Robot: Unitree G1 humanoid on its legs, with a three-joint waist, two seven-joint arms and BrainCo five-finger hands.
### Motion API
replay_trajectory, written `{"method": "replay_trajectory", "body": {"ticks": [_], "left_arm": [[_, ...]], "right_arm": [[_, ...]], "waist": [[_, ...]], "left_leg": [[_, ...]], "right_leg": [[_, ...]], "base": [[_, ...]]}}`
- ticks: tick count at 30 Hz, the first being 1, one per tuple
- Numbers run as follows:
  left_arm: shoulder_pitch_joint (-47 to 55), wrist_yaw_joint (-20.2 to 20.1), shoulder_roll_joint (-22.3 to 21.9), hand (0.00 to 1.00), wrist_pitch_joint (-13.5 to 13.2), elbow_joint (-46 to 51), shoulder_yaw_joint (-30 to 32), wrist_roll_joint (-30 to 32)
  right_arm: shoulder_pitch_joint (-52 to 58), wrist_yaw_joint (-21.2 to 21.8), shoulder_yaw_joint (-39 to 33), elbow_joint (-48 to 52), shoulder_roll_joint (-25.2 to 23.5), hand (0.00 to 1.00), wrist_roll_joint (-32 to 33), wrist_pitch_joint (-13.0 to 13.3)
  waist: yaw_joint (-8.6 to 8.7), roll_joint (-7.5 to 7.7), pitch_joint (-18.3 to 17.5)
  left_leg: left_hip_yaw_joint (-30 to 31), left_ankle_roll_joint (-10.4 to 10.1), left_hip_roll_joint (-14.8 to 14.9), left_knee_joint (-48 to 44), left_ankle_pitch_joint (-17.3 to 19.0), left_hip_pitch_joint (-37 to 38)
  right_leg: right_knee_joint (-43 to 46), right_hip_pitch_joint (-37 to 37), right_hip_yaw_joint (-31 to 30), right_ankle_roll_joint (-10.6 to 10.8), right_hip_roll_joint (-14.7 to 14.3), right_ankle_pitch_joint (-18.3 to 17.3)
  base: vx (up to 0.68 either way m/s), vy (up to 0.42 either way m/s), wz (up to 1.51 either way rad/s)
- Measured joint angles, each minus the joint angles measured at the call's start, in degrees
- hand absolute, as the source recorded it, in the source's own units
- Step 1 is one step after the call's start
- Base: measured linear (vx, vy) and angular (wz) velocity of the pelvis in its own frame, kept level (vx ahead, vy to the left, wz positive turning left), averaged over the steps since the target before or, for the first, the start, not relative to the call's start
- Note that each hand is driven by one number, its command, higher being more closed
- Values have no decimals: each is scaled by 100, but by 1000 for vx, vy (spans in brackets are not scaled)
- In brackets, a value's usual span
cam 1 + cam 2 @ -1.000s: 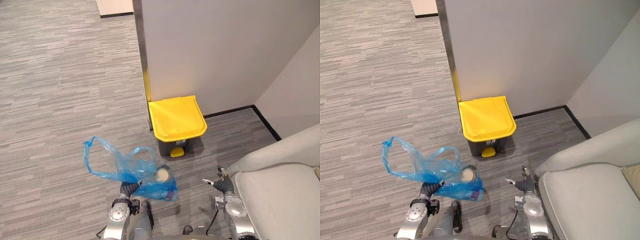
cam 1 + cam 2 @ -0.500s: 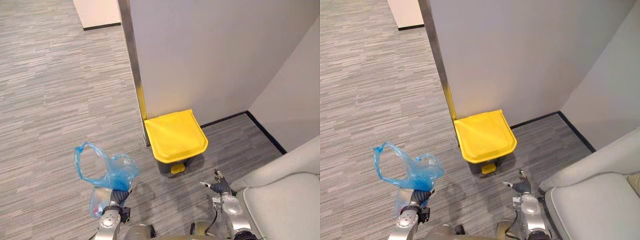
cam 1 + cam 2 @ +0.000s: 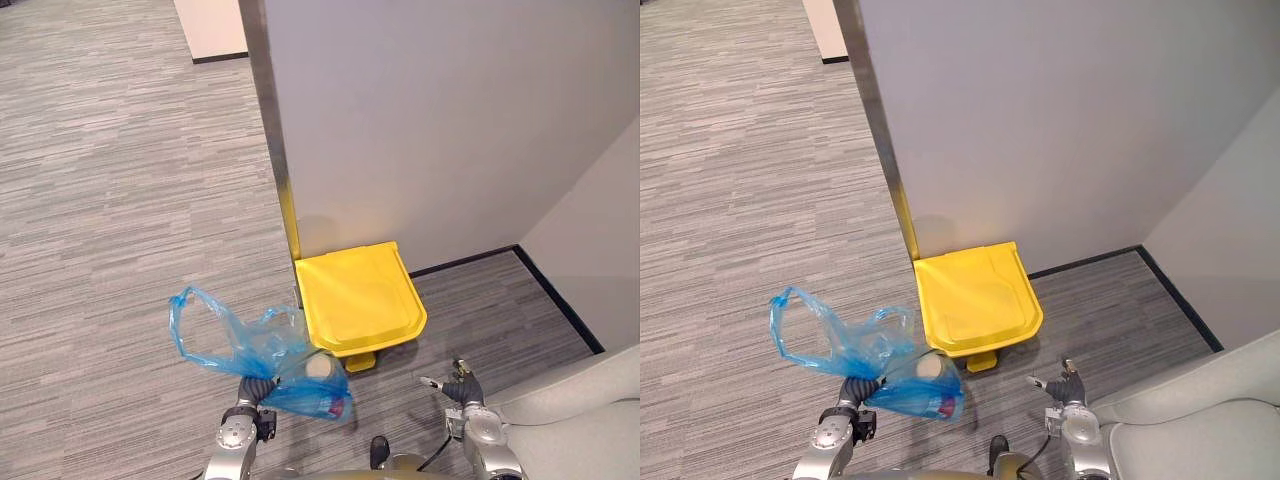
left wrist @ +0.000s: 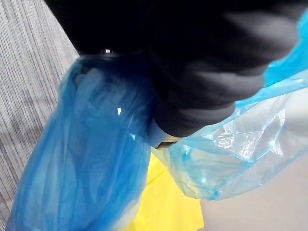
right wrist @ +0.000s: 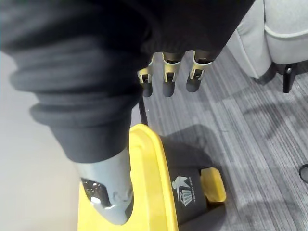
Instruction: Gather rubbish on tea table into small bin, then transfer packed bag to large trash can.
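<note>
My left hand (image 3: 256,391) is shut on the neck of a blue plastic bag (image 3: 262,349), low in the eye views. The bag's loose handles flare up to the left. Its filled part (image 3: 921,388) hangs to the right of the hand, with a pale round item and something red showing through. The large trash can (image 3: 360,301) has a shut yellow lid and a yellow pedal (image 5: 213,185), and stands against the wall just right of the bag. In the left wrist view the blue bag (image 4: 82,173) wraps round the hand, with the yellow lid (image 4: 163,211) behind it. My right hand (image 5: 166,77) hangs open right of the can.
A grey wall with a metal corner strip (image 3: 272,150) rises right behind the can. A light grey sofa (image 3: 1200,430) fills the lower right corner, close to my right hand (image 3: 460,386). Striped grey carpet (image 3: 110,200) stretches away to the left.
The camera has shifted. The bag's filled part, which hung low on the left of my left hand, has swung to its right, close to the can's front left corner.
</note>
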State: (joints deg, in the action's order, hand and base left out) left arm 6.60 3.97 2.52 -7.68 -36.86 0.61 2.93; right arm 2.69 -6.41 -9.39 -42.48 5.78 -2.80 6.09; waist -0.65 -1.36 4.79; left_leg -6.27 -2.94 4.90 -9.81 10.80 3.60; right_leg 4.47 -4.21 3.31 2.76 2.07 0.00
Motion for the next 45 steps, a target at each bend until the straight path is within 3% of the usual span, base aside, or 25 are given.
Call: {"method": "replay_trajectory", "body": {"ticks": [5, 9, 14, 19, 26, 34, 36, 37, 39, 40, 41, 43, 45], "left_arm": [[23, 42, 138, 100, 1, -110, 6, 0], [22, 147, 372, 100, 0, -116, 24, -1], [130, 147, 447, 100, -1, -116, 12, -2], [193, 132, 441, 100, 8, -121, -3, -1], [225, 107, 222, 100, 9, -116, -26, 1], [194, 108, 228, 100, 9, -91, 48, 1], [195, 117, 232, 100, 8, 137, 197, -1], [212, 117, 243, 100, 9, 244, 224, -2], [246, 119, 256, 100, 6, 429, 224, -2], [229, 119, 252, 100, 6, 527, 223, -1], [171, 121, 228, 100, -8, 684, 169, -3], [94, 149, 347, 100, 4, 693, 161, -3], [-50, 148, 415, 100, 12, 689, 143, -2]], "right_arm": [[-12, 6, -33, -63, -4, 0, 23, 6], [0, 0, -151, -160, -83, 0, 73, 6], [-15, -17, -172, -176, -97, 0, 231, 6], [82, -110, -190, -170, -189, 0, 265, 12], [127, -120, -334, -127, -189, 0, 288, 12], [-65, -123, -364, -105, -80, 0, 279, 7], [-216, -131, -354, -26, -51, 0, 281, 6], [-247, -133, -346, 133, -55, 0, 283, 9], [-249, -142, -347, 424, -87, 0, 284, 18], [-241, -143, -350, 591, -94, 0, 284, 21], [-218, -141, -351, 785, -99, 0, 283, 35], [-244, -139, -350, 823, -159, 0, 282, 26], [-238, -186, -368, 859, -171, 0, 292, 24]], "waist": [[-13, 18, -8], [-12, 137, -44], [-35, 180, -35], [-24, 303, 8], [-17, 269, 28], [2, 185, 39], [-26, 152, 60], [-19, 125, 96], [-15, 112, 196], [3, 70, 327], [-15, -24, 451], [-20, 123, 544], [-2, 175, 637]], "left_leg": [[173, 40, -146, -10, -29, -108], [413, 98, -287, 92, -231, -272], [693, 124, -281, 495, -368, -286], [780, 64, -295, 732, -525, -286], [573, 32, -202, 923, -540, -307], [-18, 1, -71, 676, -256, -328], [-140, 28, -77, 452, -108, -337], [-200, 24, -79, 268, 3, -336], [-261, 44, -81, -132, 249, -205], [-276, 212, -60, -283, 422, -30], [-201, 322, -56, -382, 753, 211], [-152, 393, -110, -622, 990, 363], [-77, 407, -104, -853, 1222, 468]], "right_leg": [[-567, 202, 138, 51, 125, 354], [-768, 243, 360, 61, 262, 506], [-962, 257, 630, 25, 246, 714], [-1011, 244, 684, 38, 269, 720], [-1011, 29, 320, 43, 125, 713], [-960, -210, -267, 43, -25, 695], [-520, -370, -370, 96, -9, 405], [79, -585, -416, 112, 12, 96], [1400, -895, -421, 188, 119, -428], [2421, -1175, -301, 329, 180, -522], [3543, -1746, -64, 359, 217, -886], [3482, -2080, 96, 215, 295, -1113], [2552, -2342, 405, 207, 282, -910]], "base": [[-24, 61, 17], [-67, 18, 36], [-116, -25, 30], [-142, -37, 12], [-28, -28, -17], [129, 14, -41], [136, 59, -26], [155, 116, -14], [139, 117, 5], [110, 93, 18], [128, 91, 12], [161, 61, 16], [209, -8, 29]]}}
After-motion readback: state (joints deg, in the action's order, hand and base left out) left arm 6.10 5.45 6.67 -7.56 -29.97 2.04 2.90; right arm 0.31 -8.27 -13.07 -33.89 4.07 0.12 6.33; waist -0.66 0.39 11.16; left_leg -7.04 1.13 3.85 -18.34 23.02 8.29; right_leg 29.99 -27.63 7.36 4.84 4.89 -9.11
